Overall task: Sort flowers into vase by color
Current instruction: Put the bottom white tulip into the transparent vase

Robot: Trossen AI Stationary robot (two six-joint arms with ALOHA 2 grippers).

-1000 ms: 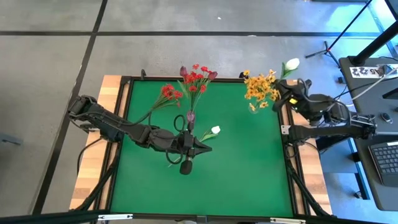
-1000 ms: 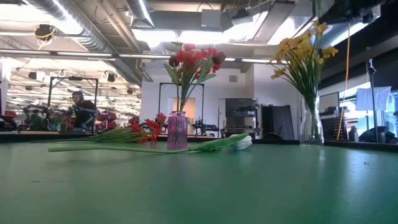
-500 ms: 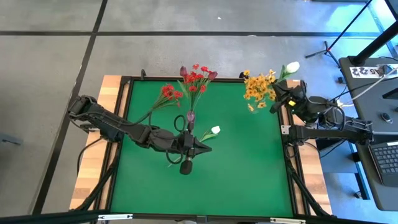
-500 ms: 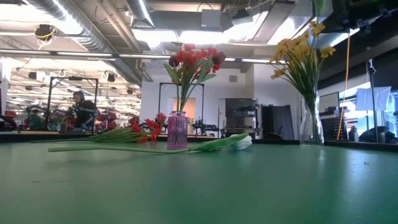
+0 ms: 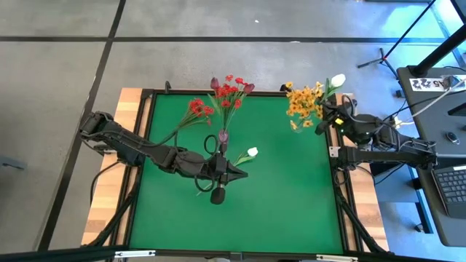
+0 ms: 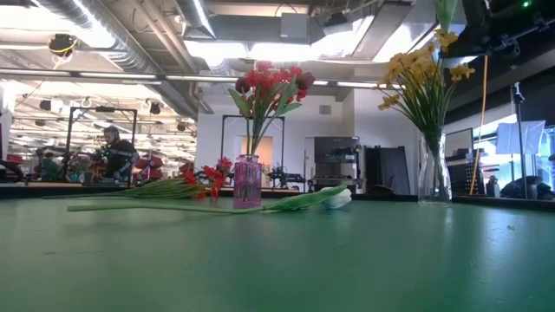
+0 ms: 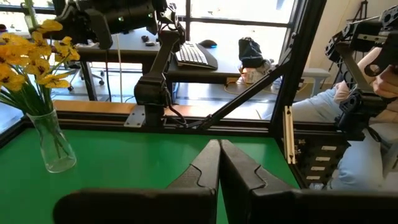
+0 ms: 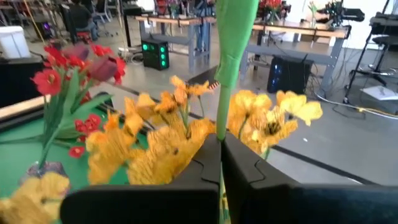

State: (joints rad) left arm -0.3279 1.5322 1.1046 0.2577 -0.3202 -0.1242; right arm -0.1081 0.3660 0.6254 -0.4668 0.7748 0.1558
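My right gripper (image 5: 329, 110) hovers at the table's far right corner, above the yellow-orange sprays (image 5: 305, 102), shut on a white bud's stem; its bud (image 5: 338, 79) points away from the table. The sprays stand in a clear vase (image 6: 434, 173). Red sprays and maroon buds (image 5: 229, 91) stand in a pink vase (image 6: 247, 182). Another red spray (image 5: 197, 108) and a second white bud (image 5: 252, 152) lie flat on the green mat. My left gripper (image 5: 234, 172) hovers shut high over mid-table, just near of that white bud. My right gripper pinches the white bud's green stem (image 8: 220, 127) between its two fingers. The stem runs out beyond the fingertips and rises past the yellow sprays. The flower is lifted clear of the table, above the clear vase.
A black frame edges the green mat (image 5: 284, 204), which has open room on its near half. Past the right edge are a desk with a keyboard (image 5: 451, 185) and a person (image 7: 373, 124). A workshop with benches lies beyond the far edge.
My right gripper has lowered the white bud a little, closer over the yellow sprays, staying shut on the stem. The bud has shifted with it. The left arm and the flowers on the mat have kept still.
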